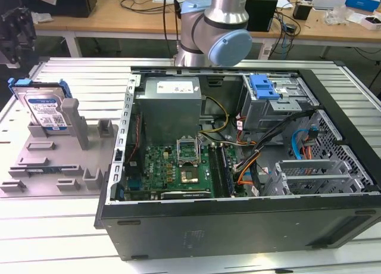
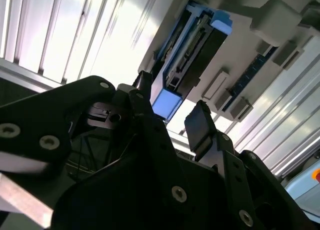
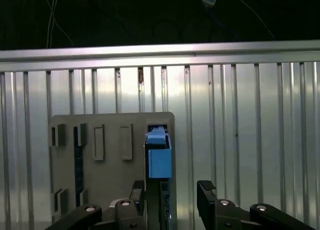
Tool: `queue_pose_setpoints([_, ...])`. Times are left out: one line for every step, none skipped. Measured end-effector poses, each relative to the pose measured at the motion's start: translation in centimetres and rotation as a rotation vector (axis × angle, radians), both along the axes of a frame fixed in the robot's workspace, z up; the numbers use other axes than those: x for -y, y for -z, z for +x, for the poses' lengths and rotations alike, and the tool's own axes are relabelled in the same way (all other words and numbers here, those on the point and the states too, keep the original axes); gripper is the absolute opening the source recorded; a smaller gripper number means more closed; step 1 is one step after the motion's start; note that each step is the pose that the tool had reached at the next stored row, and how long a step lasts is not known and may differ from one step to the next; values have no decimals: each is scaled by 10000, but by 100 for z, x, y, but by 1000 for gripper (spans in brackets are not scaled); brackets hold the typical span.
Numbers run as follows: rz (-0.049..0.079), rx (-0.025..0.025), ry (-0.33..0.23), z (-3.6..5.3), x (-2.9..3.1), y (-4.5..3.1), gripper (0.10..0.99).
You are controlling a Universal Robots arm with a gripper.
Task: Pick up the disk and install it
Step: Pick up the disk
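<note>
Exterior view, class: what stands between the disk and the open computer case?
In the exterior view, a tall grey post beside the disk and a shorter post nearer the computer case.

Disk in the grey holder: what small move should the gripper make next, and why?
Probably lower straight toward the disk. The gripper hangs open and apart from it. The disk's blue-framed edge sits in line with the gap between the fingers, and the disk stands upright in the grey holder.
</note>
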State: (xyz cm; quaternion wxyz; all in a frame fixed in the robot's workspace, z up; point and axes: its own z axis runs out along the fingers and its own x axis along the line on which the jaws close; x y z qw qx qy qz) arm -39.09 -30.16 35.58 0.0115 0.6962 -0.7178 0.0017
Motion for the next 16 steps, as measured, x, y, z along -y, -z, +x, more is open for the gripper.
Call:
queue_pose_setpoints([-11, 1, -12, -15, 0, 4, 541])
queue_pose_setpoints([-36, 0, -33, -31, 2, 9, 541])
queue_pose_setpoints([-48, 0, -58, -46, 6, 20, 541])
queue_pose_setpoints([-53, 1, -66, -58, 10, 30, 541])
queue_pose_setpoints([-56, 0, -70, -64, 11, 35, 541])
queue_pose_setpoints([-62, -2, -76, -77, 13, 39, 541])
queue_pose_setpoints([-62, -2, -76, -79, 15, 42, 541])
queue_pose_setpoints([-63, -2, -77, -79, 18, 46, 541])
queue_pose_setpoints([-63, -4, -78, -79, 23, 50, 541])
queue_pose_setpoints([-63, -3, -78, -79, 27, 56, 541])
queue_pose_setpoints([-62, -3, -77, -79, 32, 65, 541])
queue_pose_setpoints([-62, -6, -77, -79, 40, 77, 541])
queue_pose_setpoints([-63, -8, -77, -79, 45, 83, 541])
queue_pose_setpoints([-62, -8, -77, -79, 48, 89, 541])
queue_pose_setpoints([-63, -9, -77, -79, 53, 101, 541])
queue_pose_setpoints([-63, -11, -76, -79, 56, 109, 541])
